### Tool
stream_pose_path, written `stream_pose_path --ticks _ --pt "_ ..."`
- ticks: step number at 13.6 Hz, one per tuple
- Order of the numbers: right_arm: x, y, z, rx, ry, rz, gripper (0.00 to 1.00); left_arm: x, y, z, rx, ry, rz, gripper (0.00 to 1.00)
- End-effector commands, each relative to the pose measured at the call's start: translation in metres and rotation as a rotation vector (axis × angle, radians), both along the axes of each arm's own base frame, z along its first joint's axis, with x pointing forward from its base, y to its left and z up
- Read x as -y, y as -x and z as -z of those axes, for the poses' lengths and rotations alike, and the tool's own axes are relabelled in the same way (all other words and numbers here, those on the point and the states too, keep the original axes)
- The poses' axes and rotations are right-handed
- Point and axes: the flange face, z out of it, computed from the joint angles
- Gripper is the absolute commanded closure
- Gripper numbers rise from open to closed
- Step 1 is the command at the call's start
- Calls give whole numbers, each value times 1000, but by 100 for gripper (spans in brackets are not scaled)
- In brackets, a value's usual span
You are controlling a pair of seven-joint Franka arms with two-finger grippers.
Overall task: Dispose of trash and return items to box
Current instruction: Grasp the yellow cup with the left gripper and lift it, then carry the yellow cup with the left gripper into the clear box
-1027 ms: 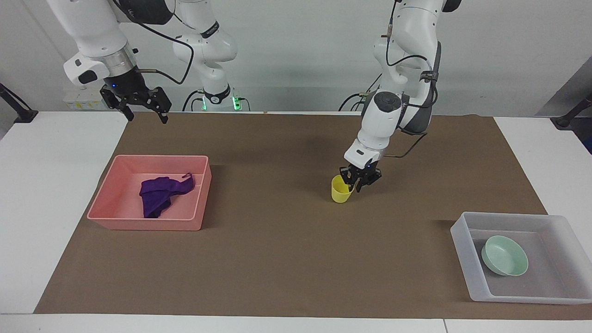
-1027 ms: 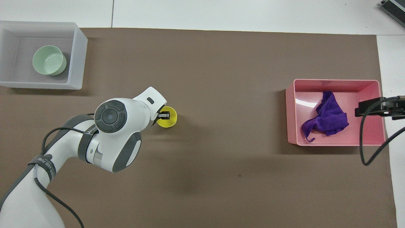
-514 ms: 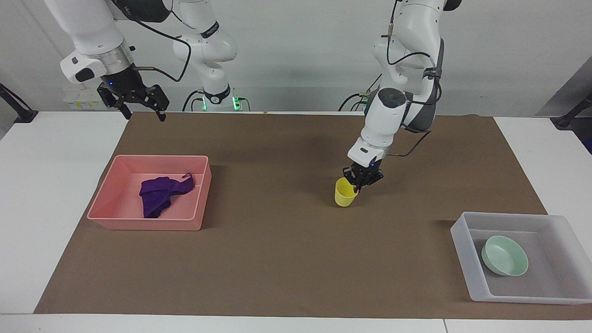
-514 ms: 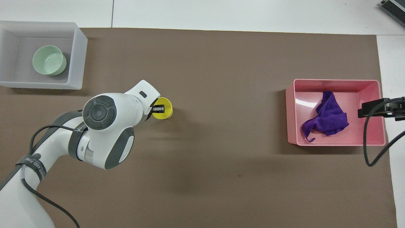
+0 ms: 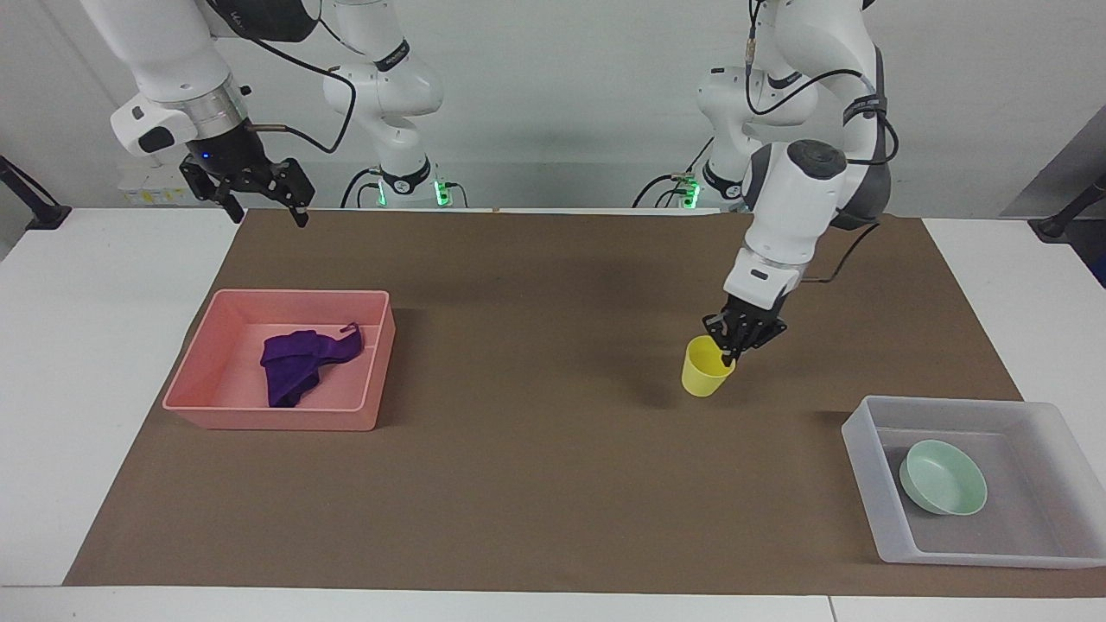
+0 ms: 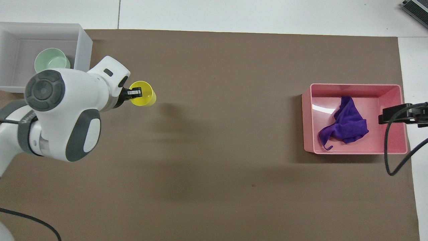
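There is one yellow cup [image 5: 706, 373], one mint-green bowl [image 5: 942, 477], one purple cloth [image 5: 301, 363], one translucent box [image 5: 873, 484] and one pink bin [image 5: 225, 345], all on or over a brown mat [image 5: 536, 484] that covers the middle of the white worktop [image 5: 95, 389]. The left gripper [image 5: 733, 345] has its jaws closed on the rim of the cup, one finger inside and one outside, and holds it clear of the mat, above open mat between the middle of the worktop and the box; the cup's shadow lies on the mat beneath it. The bowl sits upright inside the box at the left arm's end of the worktop. In the overhead view the left arm's white body covers part of the box and part of the bowl. The crumpled cloth lies inside the pink bin toward the right arm's end. The right gripper [image 5: 259, 192] waits raised, over the bin, with its jaws spread apart and holding nothing. Nothing else lies on the mat between the cup and the box.
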Motion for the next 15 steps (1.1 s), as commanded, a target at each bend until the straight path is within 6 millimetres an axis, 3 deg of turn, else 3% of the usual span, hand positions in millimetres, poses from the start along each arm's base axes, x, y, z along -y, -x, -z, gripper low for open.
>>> stream_pose_path --ticks 1,5,9,11,15 --pt "4 2 4 12 -10 -19 0 -43 -24 -22 11 -40 21 100" --pt "1 2 4 15 -9 -17 0 -108 -51 -42 45 -58 -4 100" --pt "2 2 5 11 -6 -20 0 -194 -75 -61 36 -58 -28 100" --pt "1 3 6 8 -6 -23 0 -228 -81 -63 38 -75 1 100" --pt "-3 2 -4 6 10 -36 0 -272 -110 -69 43 -74 -26 100"
